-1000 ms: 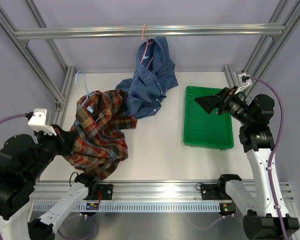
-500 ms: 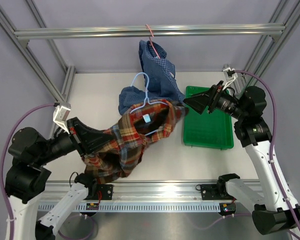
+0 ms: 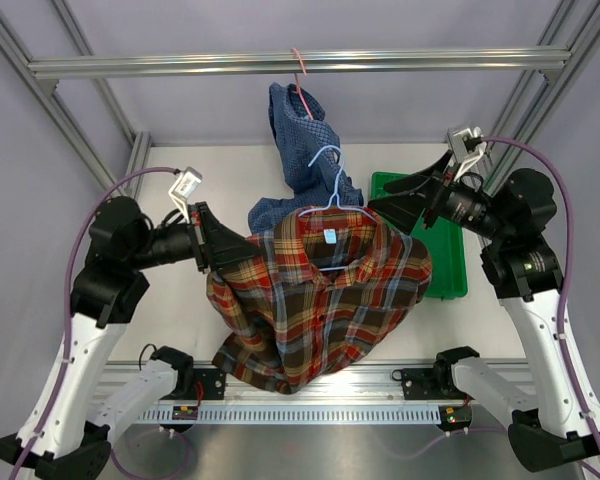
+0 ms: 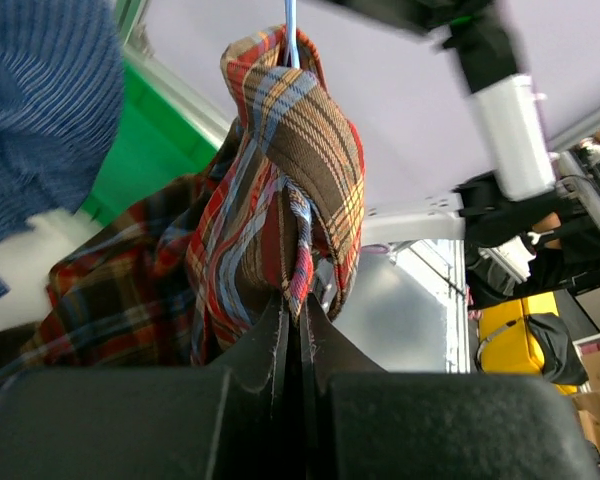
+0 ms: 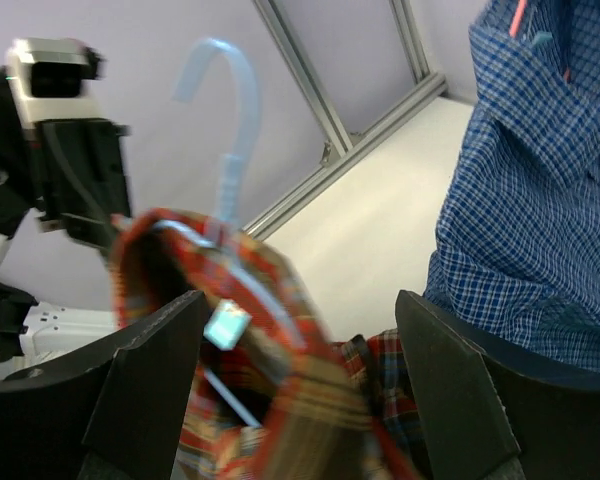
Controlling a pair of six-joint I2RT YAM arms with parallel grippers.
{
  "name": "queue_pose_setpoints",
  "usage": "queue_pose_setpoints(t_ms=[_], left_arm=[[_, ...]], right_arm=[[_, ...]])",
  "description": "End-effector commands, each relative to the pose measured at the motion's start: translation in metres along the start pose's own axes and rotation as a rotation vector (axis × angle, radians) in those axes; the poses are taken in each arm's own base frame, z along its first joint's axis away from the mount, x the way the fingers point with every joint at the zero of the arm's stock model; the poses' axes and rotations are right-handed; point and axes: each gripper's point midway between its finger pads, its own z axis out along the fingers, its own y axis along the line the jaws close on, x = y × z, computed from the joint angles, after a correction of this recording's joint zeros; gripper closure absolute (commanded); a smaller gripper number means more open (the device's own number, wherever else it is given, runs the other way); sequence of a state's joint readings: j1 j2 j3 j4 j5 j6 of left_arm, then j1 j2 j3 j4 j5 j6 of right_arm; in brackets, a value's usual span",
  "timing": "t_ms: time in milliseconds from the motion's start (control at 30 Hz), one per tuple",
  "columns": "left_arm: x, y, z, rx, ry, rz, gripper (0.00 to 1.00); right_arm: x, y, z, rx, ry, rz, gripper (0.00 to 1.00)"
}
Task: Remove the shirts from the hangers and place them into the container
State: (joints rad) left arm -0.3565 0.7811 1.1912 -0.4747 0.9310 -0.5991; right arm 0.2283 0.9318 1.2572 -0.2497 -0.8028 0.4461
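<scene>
- The left end effector (image 4: pixel 295 312) is clenched on a fold of the plaid shirt (image 3: pixel 325 300); the left wrist view shows the cloth pinched between its closed jaws.
- Change: a second ago this shirt lay crumpled near the left edge of the surface (image 3: pixel 230 165). It is now lifted and spread, hanging over the middle of the surface towards the near edge.
- Its right side now covers the left part of the tray (image 3: pixel 448 270), which sits by the right edge.
- The light blue hanger (image 5: pixel 237 150) is still inside the collar, with its hook standing free above.
- The right end effector (image 5: pixel 300 330) is released, jaws wide. It is still over the left part of the tray, beside the collar, and its fingers flank the hanger neck without touching it.
- The blue shirt (image 3: pixel 302 150) has shifted and turned, still hanging on the pink hanger (image 3: pixel 298 62) from the top rail (image 3: pixel 180 66) at the far edge.
- Judgement: the shirt is now presented for stripping. The likely next step is for the right end effector to close on the hanger.
- Neither shirt is in the tray yet.
</scene>
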Motion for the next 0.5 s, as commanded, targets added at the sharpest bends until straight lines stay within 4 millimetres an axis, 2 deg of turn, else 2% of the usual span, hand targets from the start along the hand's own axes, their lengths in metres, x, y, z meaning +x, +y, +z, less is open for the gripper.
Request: queue_pose_setpoints(t_ms=[0,133,333,467], left_arm=[[-0.003,0.009,0.009,0.032,0.004,0.064,1.0],[-0.006,0.008,0.012,0.052,0.004,0.068,1.0],[-0.012,-0.009,0.007,0.088,0.003,0.083,1.0],[-0.016,-0.026,0.0,0.116,-0.003,0.106,1.0]], right_arm=[[-0.006,0.018,-0.009,-0.026,0.006,-0.076,0.14],[0.003,0.031,-0.009,-0.121,0.063,-0.075,0.13],[0.026,0.014,-0.009,-0.091,0.096,-0.094,0.14],[0.051,-0.01,-0.011,-0.014,0.145,-0.089,0.14]])
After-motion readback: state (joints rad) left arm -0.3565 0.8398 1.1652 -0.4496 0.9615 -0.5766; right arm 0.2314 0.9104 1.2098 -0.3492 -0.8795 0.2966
